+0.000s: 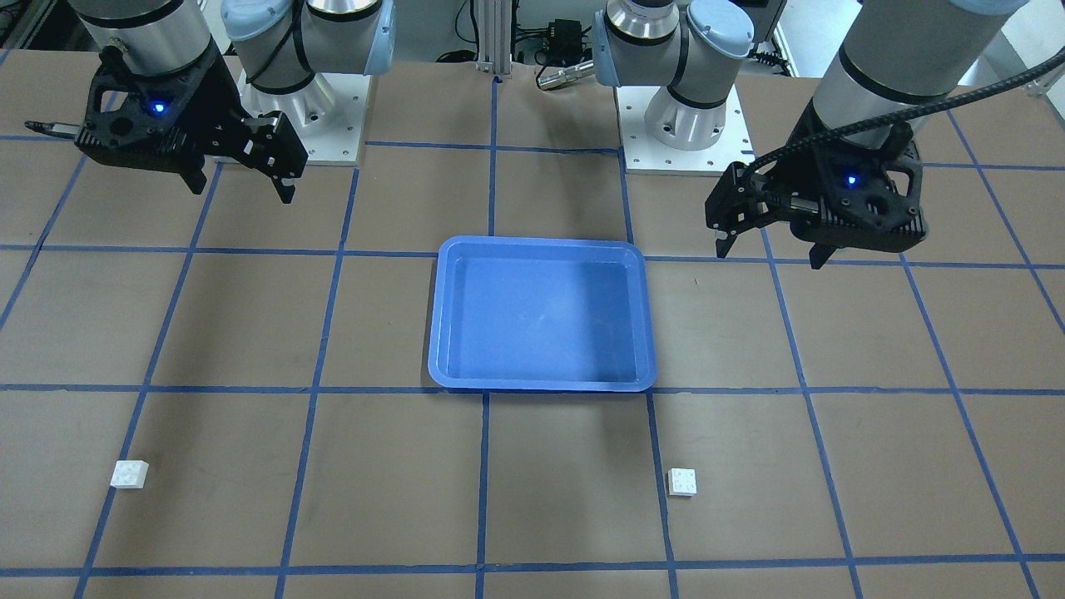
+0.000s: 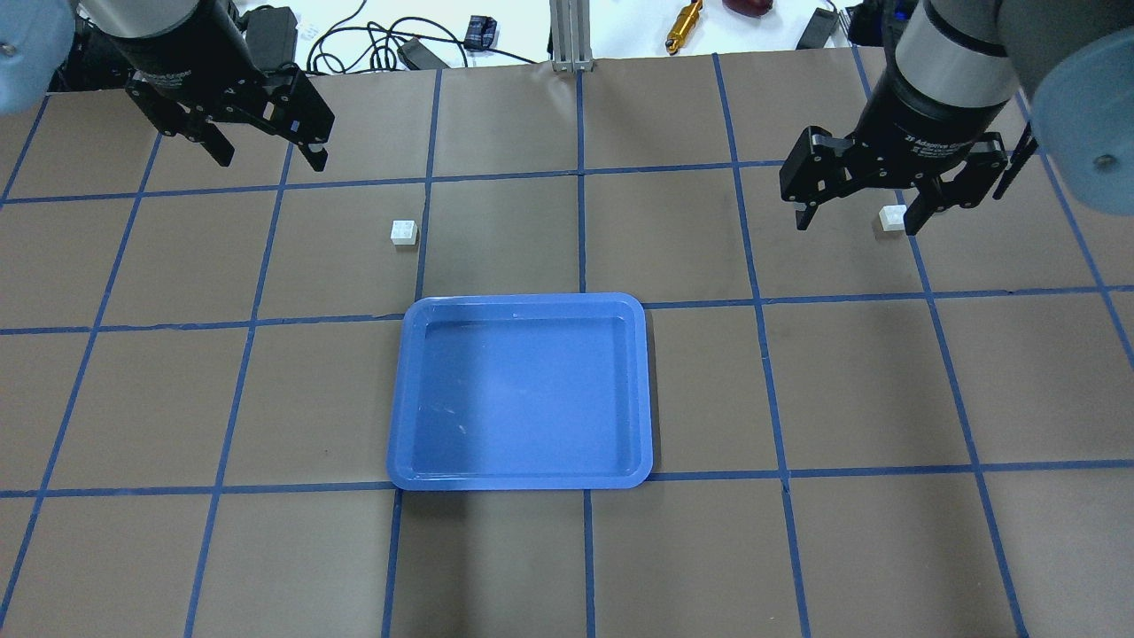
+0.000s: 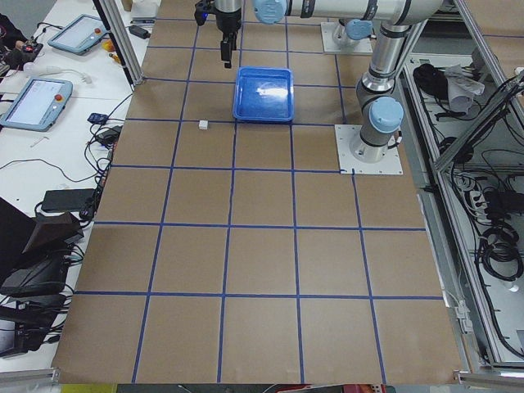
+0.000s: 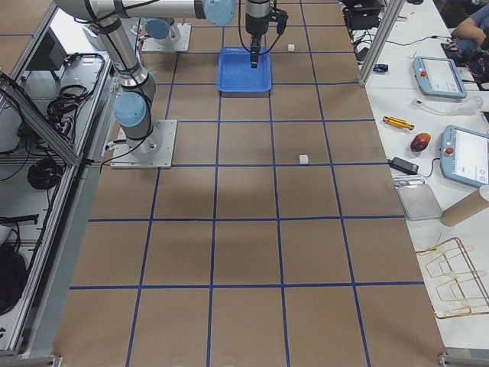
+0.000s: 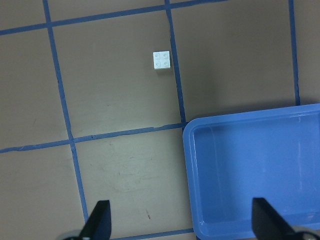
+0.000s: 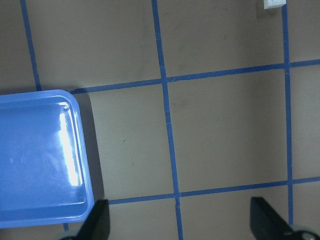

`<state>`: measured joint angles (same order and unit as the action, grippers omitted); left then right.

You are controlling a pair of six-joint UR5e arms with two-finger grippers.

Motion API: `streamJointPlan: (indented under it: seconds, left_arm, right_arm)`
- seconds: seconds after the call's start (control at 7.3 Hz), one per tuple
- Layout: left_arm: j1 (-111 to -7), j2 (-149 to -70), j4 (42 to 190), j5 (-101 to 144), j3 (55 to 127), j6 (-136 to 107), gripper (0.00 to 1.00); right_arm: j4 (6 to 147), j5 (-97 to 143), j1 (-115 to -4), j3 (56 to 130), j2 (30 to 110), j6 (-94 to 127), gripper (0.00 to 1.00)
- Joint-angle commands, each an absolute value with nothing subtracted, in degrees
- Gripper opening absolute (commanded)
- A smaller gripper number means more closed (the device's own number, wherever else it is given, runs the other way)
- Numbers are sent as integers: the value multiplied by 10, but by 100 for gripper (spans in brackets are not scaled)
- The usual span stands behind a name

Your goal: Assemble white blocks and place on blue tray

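Note:
The blue tray (image 1: 541, 316) (image 2: 523, 390) lies empty in the middle of the table. One white block (image 2: 404, 232) (image 1: 682, 482) lies just beyond the tray's far left corner, and shows in the left wrist view (image 5: 161, 60). The other white block (image 2: 892, 218) (image 1: 130, 474) lies far right, at the top edge of the right wrist view (image 6: 274, 4). My left gripper (image 2: 272, 162) (image 1: 770, 254) hovers open and empty. My right gripper (image 2: 858, 226) (image 1: 244, 191) hovers open and empty, high above the table, with the right block near its outer finger in the overhead view.
The brown table has a blue tape grid. The two arm bases (image 1: 299, 108) (image 1: 691, 108) stand on the robot's side. An aluminium post (image 2: 571, 35), cables and a yellow tool (image 2: 684, 19) lie past the far edge.

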<state>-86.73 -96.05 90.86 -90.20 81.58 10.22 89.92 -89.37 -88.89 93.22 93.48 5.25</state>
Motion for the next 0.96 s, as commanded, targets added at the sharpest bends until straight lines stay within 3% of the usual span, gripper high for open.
streamJointPlan:
  seconds: [0.0,0.27,0.82]
  left_arm:
    - [-866,-963,902,-903,817,104,100]
    - [-864,-980,901,-899,811,98,100]
    - [-863,-1120,789,-898,768,69,100]
  right_arm:
    - [906,-891,-878,932,930,-7,100]
    - [908,-880,-828,934,923,-117,100]
    - [992,-807,-691,932,847,-510,100]
